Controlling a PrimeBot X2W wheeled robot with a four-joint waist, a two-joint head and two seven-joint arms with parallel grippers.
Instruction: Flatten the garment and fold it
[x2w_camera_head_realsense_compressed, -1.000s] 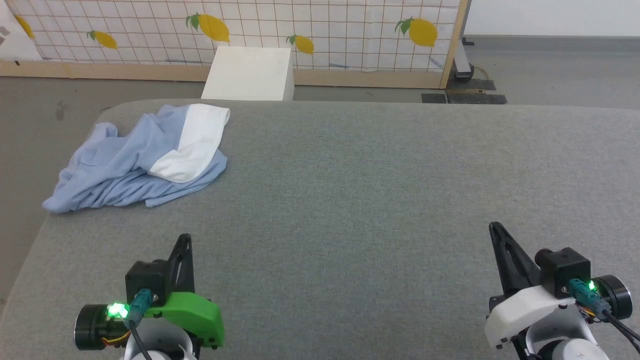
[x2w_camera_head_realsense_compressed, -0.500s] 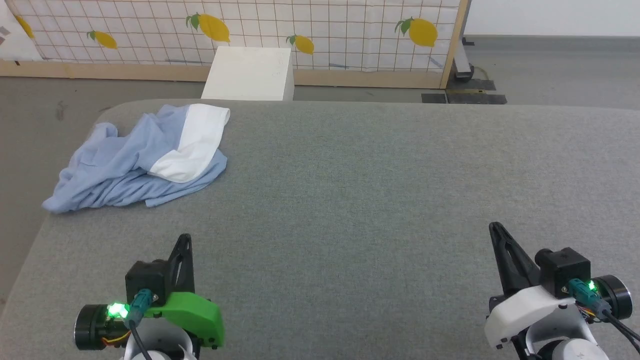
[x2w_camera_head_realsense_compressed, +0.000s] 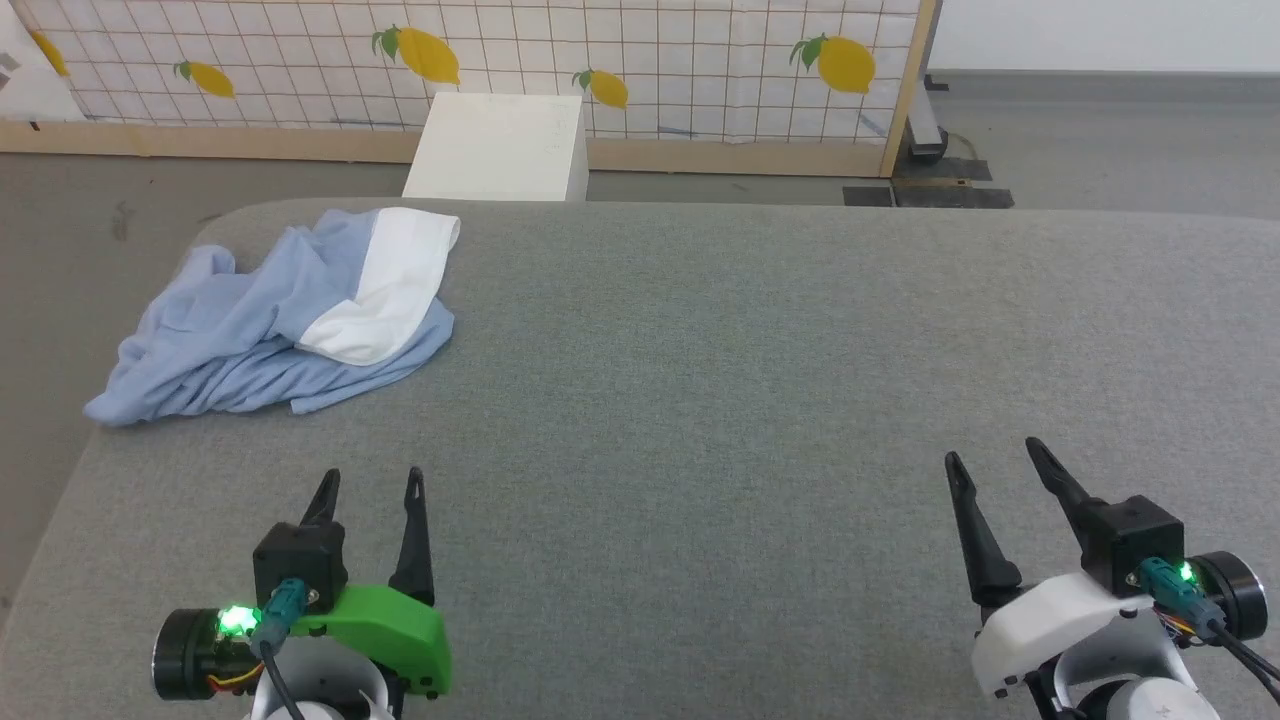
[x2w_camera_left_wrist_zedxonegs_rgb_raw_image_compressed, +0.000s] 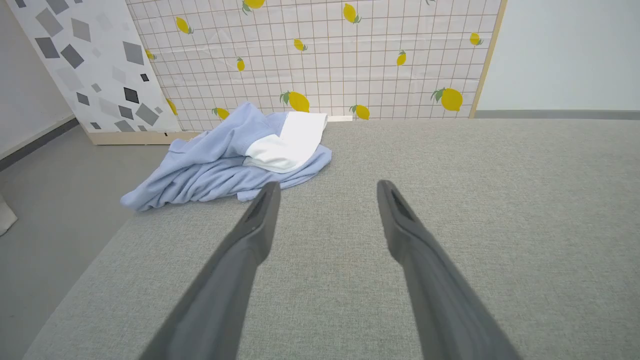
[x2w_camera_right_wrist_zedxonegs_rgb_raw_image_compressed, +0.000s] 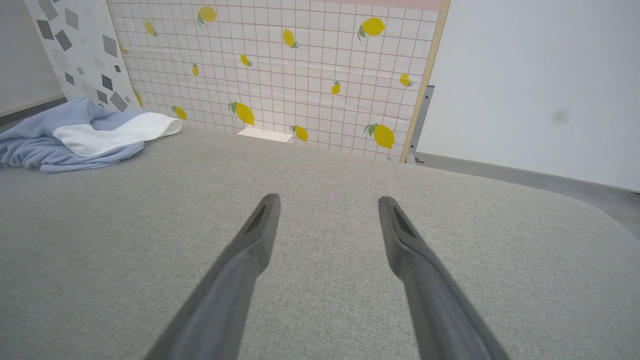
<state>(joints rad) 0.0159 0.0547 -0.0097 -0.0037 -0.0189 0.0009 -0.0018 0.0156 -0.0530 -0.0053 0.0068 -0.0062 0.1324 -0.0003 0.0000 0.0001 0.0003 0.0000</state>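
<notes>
In the head view, the garment (x2w_camera_head_realsense_compressed: 270, 330) lies crumpled at the far left corner of the grey table (x2w_camera_head_realsense_compressed: 750, 350), well apart from both grippers. The left gripper (x2w_camera_head_realsense_compressed: 368, 480) sits at the near left with its jaws spread wide and nothing between them. The right gripper (x2w_camera_head_realsense_compressed: 992, 455) sits at the near right, just as wide and just as empty. The heap runs on a slant, from a blue tail by the table's left edge up to a white band toward the far edge.

In the left wrist view, the shirt lies ahead of the spread fingers and off to their left, with bare table between.

In the right wrist view, it sits far off to the left, with most of the table's width to cross.

To my eye the left arm is plainly nearer, and should reach forward and left first.
</notes>
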